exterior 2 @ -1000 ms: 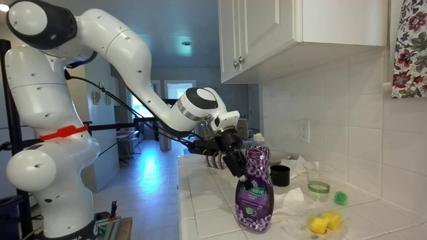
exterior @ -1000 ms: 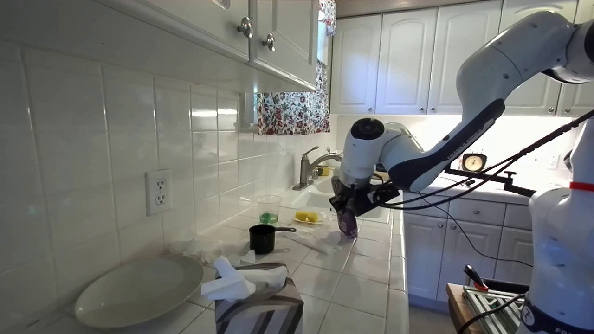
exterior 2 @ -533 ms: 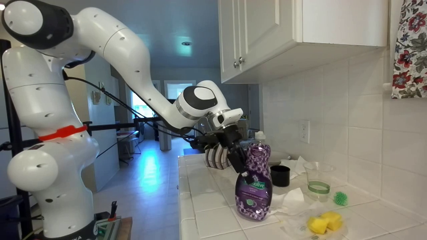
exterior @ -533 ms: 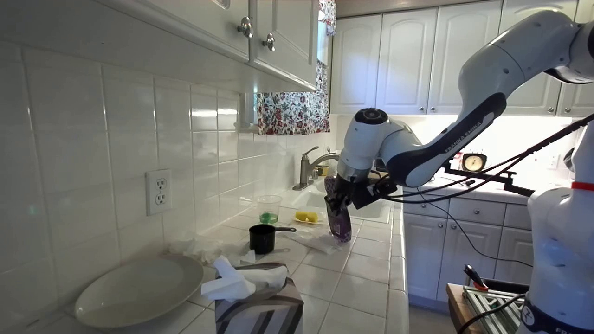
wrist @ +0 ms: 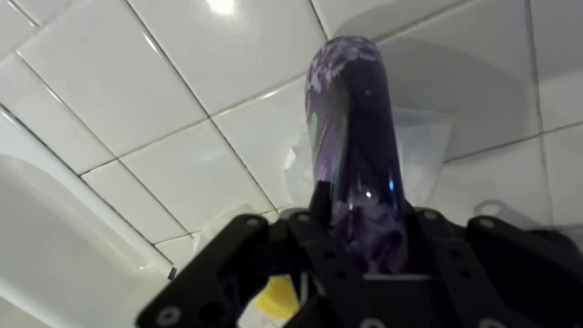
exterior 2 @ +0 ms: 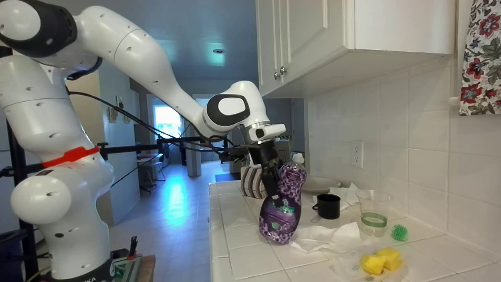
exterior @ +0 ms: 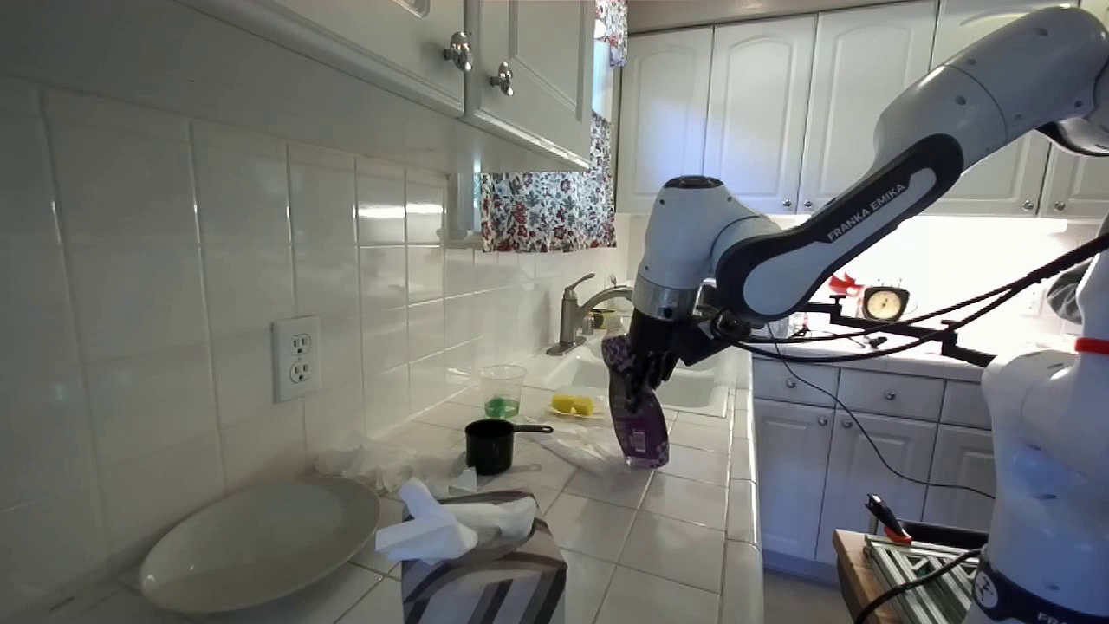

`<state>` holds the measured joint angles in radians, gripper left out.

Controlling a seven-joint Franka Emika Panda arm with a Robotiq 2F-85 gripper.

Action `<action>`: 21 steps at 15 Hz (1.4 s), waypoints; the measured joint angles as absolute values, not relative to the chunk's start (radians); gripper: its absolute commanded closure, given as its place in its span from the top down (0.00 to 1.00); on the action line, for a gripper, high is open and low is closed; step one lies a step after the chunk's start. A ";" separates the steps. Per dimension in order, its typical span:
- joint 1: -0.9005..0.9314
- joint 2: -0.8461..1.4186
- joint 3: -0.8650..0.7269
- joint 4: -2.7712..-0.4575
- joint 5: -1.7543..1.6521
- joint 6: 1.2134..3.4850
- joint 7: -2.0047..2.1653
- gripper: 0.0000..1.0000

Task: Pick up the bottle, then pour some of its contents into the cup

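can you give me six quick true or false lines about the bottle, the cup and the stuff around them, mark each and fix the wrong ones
1. The end effector grips the purple bottle. True.
2. The black cup lies on its side. False: it stands upright on the counter.
3. The purple bottle is directly above the black cup. False: it is off to one side, apart from it.
4. The purple bottle is tilted. True.
5. White tissue sticks up from the striped box. True.
6. The yellow pieces lie on the white plate. False: they lie well apart from it, farther along the counter.
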<state>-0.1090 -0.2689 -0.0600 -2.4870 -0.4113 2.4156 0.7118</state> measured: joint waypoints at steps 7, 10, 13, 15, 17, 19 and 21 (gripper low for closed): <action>-0.106 -0.299 -0.032 -2.434 -0.271 2.192 0.520 0.08; -0.104 -0.299 -0.031 -2.387 -0.212 2.096 0.415 0.08; -0.102 -0.291 -0.032 -2.330 -0.163 2.001 0.312 0.08; -0.098 -0.277 -0.032 -2.290 -0.161 1.945 0.275 0.30; -0.096 -0.261 -0.032 -2.263 -0.161 1.920 0.262 0.30; -0.095 -0.252 -0.032 -2.256 -0.161 1.917 0.257 0.30; -0.095 -0.249 -0.032 -2.256 -0.161 1.916 0.254 0.30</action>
